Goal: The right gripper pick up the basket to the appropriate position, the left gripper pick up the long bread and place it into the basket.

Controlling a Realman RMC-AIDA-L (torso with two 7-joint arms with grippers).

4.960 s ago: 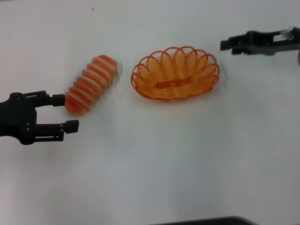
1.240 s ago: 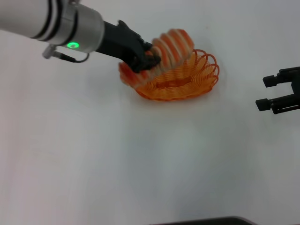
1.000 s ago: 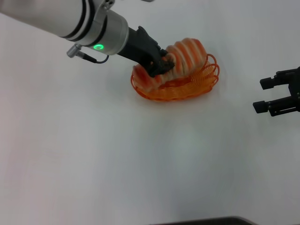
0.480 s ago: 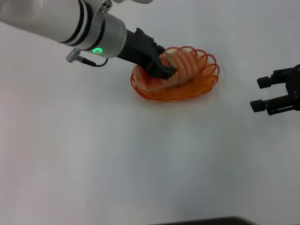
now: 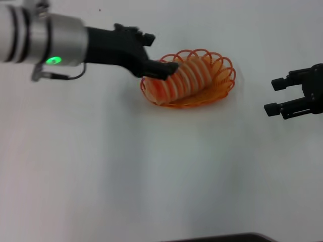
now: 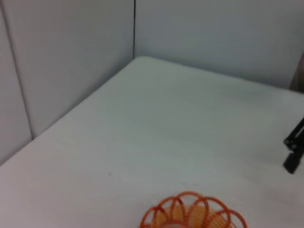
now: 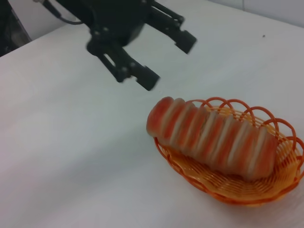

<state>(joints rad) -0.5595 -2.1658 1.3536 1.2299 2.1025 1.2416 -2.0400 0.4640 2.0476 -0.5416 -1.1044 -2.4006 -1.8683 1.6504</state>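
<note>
Comparing with half a second ago, I see the left gripper (image 5: pixel 164 61) has let go and lifted off, jaws spread and empty. One long bread (image 5: pixel 182 79) lies in one basket (image 5: pixel 226 73) on the table (image 5: pixel 151 171). The right gripper (image 5: pixel 275 96) waits open, well apart.

Left arm: silver-white cylindrical link, two black bands round it near the 9 o'clock edge of the head view. Green light on the metallic grey wrist collar. Thin grey cable loops under the collar from a small connector. Left gripper (image 5: pixel 160 60): matte black housing, angular, narrowing to two straight black fingers with squared tips (image 7: pixel 167 59).

Right gripper (image 5: pixel 274 95): same matte black build, two parallel bar fingers with blocky ends, boxy black body behind them at the 3 o'clock edge.
</note>
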